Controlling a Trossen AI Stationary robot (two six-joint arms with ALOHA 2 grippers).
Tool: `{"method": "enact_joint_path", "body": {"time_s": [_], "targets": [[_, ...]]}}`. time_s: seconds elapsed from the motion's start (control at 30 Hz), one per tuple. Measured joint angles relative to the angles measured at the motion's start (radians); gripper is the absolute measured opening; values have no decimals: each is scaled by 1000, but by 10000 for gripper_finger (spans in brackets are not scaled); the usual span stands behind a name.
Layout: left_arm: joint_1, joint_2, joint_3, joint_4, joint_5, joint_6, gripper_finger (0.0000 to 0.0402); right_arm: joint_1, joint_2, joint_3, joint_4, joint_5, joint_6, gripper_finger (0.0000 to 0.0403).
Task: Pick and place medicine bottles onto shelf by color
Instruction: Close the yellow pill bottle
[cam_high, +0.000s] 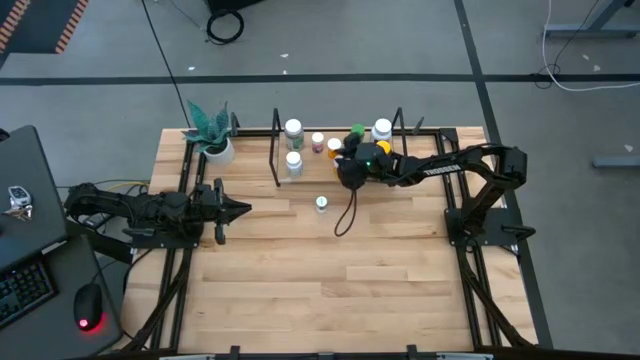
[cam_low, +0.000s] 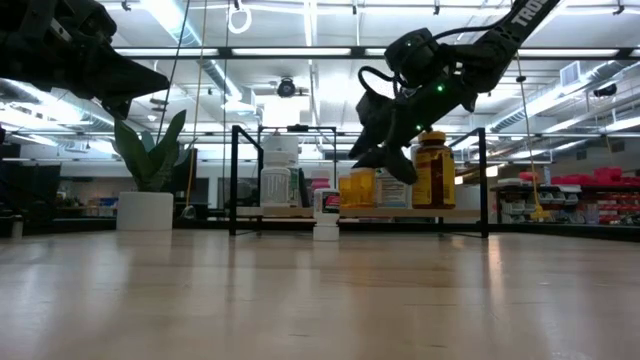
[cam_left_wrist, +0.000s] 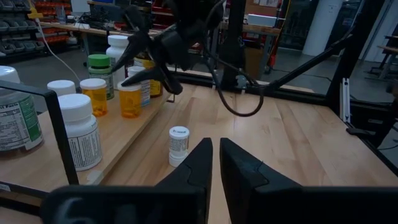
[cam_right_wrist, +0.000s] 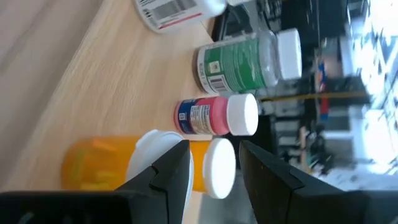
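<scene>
We record two arms, matte black throughout, each built of tubular links and blocky joint housings. The right arm (cam_high: 470, 165) carries white lettering along its forearm link, a small green indicator light near the wrist, and a black cable looping loosely below. The left arm (cam_high: 140, 210) shows bundled black cabling. Each ends in two dark, wedge-shaped, tapering fingers (cam_left_wrist: 194, 168).

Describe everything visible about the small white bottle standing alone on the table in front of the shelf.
The small white bottle is a short round bottle with a white cap and a pale printed label, plastic by its look. It stands upright on the wooden tabletop, apart from the shelf and its bottles. Nothing touches it: the left gripper, shut, points toward it from a distance.
</scene>
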Motion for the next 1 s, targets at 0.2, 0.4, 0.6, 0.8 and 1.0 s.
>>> {"method": "enact_joint_path", "body": {"time_s": [0.2,0.4,0.6,0.8,1.0], "targets": [[0,0,0,0,0,0,30,8,-3,3,-32,1,-192,151],[0,0,0,0,0,0,32,37,-4,3,-43,24,-315,151],[0,0,0,0,0,0,39,51,-3,3,-46,26,-364,151],[0,0,0,0,0,0,30,47,1,-2,-6,25,-284,151],[0,0,0,0,0,0,32,32,1,-2,4,46,-128,151]]}}
